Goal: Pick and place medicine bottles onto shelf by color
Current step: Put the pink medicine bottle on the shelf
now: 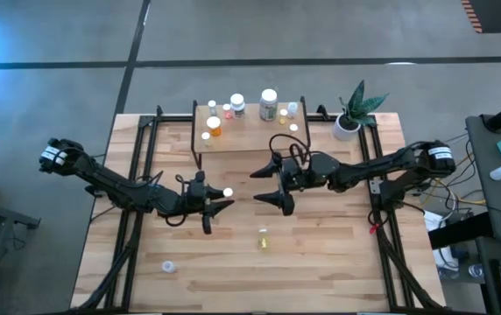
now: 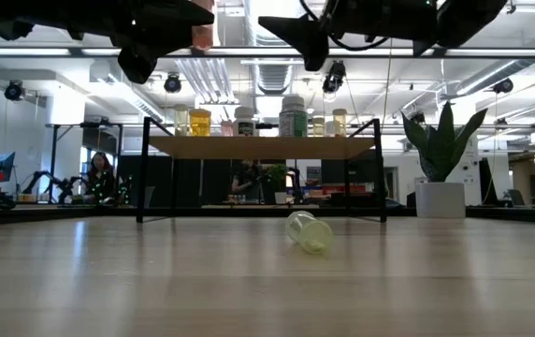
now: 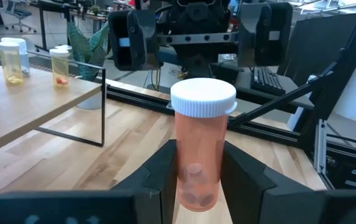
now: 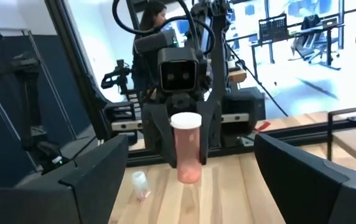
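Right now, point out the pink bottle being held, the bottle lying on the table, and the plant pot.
pink bottle (image 3: 198, 163): left wrist view, body.
yellow bottle (image 2: 309, 231): low view, side.
plant pot (image 1: 346, 128): high view, rim.

plant (image 1: 354, 108) — white pot, table's far right corner | wooden table (image 1: 338, 254) | person (image 2: 99, 175) — room behind

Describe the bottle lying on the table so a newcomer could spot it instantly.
Start at the wooden table, then look in front of the shelf, below the gap between the two arms. There lies a small yellow bottle. It is the only bottle on its side; those on the shelf stand upright.
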{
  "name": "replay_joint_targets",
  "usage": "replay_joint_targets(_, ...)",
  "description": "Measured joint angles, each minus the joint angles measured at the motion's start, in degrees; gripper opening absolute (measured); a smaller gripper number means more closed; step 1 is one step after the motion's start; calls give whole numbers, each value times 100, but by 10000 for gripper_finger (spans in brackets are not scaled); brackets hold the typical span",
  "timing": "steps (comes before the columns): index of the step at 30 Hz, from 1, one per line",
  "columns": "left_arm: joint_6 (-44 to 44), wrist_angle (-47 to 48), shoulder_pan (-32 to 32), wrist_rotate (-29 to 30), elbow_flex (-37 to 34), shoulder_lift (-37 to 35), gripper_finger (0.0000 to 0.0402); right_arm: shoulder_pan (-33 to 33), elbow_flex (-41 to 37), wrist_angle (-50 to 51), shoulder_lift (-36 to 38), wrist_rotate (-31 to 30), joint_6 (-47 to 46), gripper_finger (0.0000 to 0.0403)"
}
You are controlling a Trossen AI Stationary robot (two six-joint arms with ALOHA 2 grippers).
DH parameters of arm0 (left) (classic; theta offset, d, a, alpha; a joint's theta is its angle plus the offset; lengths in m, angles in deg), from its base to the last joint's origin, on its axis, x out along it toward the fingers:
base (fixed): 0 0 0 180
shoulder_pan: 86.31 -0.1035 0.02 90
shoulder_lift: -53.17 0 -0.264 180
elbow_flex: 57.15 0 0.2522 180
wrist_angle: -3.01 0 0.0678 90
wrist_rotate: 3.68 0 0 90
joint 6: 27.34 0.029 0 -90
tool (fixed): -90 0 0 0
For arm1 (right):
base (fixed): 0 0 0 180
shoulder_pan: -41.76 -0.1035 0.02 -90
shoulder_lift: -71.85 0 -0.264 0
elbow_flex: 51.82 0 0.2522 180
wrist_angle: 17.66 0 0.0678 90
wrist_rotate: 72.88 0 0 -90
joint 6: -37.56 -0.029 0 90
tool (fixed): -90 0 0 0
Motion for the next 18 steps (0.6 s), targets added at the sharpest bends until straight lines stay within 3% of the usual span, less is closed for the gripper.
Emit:
replay_joint_targets(7,-35,-132,19,-39,2,0,87,-43,471,25,-505,85,-48,338)
replay_joint_targets(12,-29,-126,31,-86,0,0,87,-43,1088,613,-936,159,-9,338)
replay_joint_targets(18,-37,-135,31,-143,2,0,87,-56,1354,863,-1050,163,172,338)
